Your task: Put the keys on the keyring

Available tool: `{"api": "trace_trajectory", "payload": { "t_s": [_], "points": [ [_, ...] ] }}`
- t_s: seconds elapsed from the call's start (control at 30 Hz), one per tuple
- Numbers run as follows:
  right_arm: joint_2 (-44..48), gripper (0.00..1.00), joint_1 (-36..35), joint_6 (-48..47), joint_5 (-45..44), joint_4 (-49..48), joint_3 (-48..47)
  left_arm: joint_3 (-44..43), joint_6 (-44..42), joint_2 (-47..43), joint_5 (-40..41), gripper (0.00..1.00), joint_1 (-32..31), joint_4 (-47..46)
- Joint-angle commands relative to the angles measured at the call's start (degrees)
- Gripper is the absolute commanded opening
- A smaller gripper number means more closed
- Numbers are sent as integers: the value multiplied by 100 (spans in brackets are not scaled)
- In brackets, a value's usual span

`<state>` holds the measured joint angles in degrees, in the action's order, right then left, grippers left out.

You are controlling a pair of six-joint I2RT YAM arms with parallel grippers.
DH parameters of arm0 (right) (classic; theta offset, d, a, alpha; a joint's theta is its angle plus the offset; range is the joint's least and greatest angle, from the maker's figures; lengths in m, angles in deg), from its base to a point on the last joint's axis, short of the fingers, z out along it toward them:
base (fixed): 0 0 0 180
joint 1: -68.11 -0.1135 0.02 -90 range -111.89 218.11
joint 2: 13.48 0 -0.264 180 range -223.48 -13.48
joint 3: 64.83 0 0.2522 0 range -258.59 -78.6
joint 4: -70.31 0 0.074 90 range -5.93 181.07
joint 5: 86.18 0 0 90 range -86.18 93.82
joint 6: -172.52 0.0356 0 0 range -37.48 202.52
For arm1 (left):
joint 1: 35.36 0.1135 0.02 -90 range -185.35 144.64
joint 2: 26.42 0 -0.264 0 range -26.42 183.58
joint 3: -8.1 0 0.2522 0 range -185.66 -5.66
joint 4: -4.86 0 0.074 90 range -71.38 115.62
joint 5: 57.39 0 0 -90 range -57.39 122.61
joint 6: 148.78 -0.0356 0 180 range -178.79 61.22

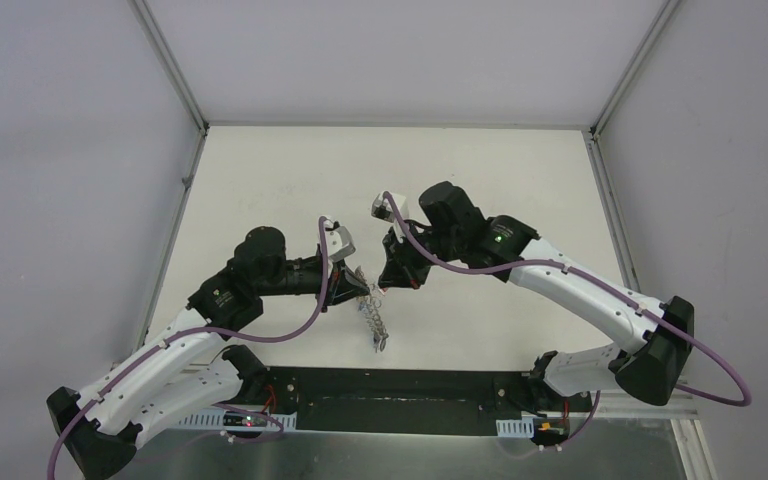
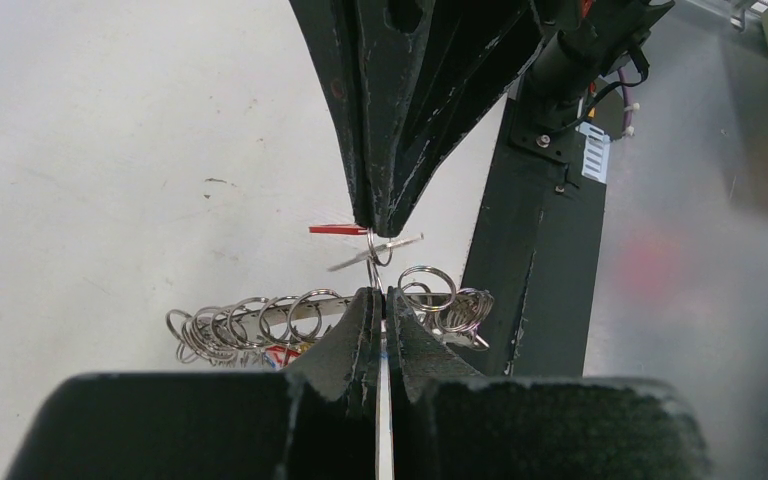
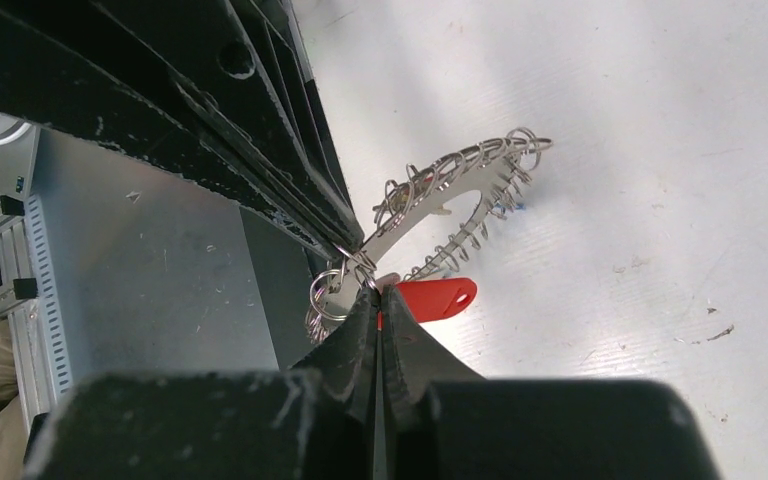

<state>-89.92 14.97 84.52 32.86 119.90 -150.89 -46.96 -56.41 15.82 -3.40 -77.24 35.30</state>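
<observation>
Clamped fully closed with left gripper [image 2: 380, 296] on keyring [image 3: 400, 225] rim; pinched closed with right gripper [image 3: 380, 292] on red-tagged key [image 3: 438, 298].

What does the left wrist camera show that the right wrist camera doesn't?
Only left wrist: the keyring nearly edge-on, loops in a row, red-tagged key a thin sliver. Only right wrist: the ring's wide hole, the tag's oval face. Both: left tool shut on the keyring, right tool shut on the key, tips nearly meeting.
</observation>
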Motion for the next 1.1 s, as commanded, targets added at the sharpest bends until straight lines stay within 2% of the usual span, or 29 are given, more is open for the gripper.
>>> {"api": "trace_trajectory", "payload": {
  "t_s": [0.0,0.67,1.07],
  "points": [
    [96,0,6,-70,-396,-54,89,-87,106,-160,-148,0,23,-544],
    [-116,0,-3,3,-718,260,16,94,425,-290,-134,0,23,-904],
    [-342,0,-48,207,-408,683,-379,202,314,-380,-32,0,23,-948]
  ]
}}
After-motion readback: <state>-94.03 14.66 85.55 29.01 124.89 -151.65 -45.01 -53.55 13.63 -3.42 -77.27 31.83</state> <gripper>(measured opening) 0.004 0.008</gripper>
